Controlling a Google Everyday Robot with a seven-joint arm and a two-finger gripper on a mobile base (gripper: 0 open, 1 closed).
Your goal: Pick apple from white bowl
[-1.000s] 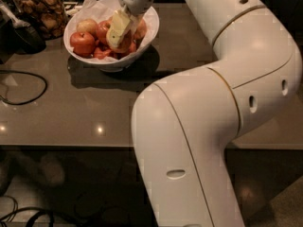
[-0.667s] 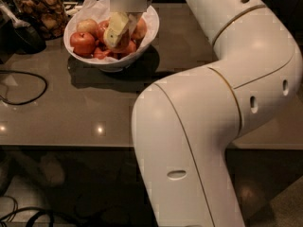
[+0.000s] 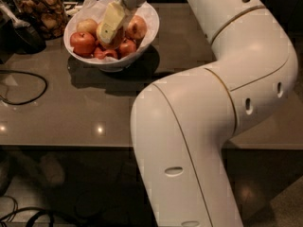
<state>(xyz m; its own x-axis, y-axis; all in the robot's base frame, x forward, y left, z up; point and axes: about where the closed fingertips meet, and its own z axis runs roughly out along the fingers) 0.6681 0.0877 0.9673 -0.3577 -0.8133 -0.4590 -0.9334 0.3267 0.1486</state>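
Note:
The white bowl (image 3: 142,44) with crumpled white paper lining stands on the dark table at the upper left. It holds several apples. A pale yellow-gold apple (image 3: 87,26) with a light blush lies at the bowl's left rear. A deep red apple (image 3: 83,42) lies in front of it, and a blushed apple (image 3: 138,27) lies at the right. My gripper (image 3: 111,23) reaches down from the top edge into the middle of the bowl, just right of the pale apple and touching or nearly touching the fruit pile. It hides the apples beneath it.
A glass jar of brown snacks (image 3: 40,11) stands left of the bowl, beside a dark object (image 3: 21,37). A black cable (image 3: 23,86) loops on the table at the left. My large white arm (image 3: 213,108) fills the right and centre foreground.
The gripper has shifted slightly left and sits slightly higher over the middle of the bowl. The apple in my gripper has moved with it, and the bowl has not moved.

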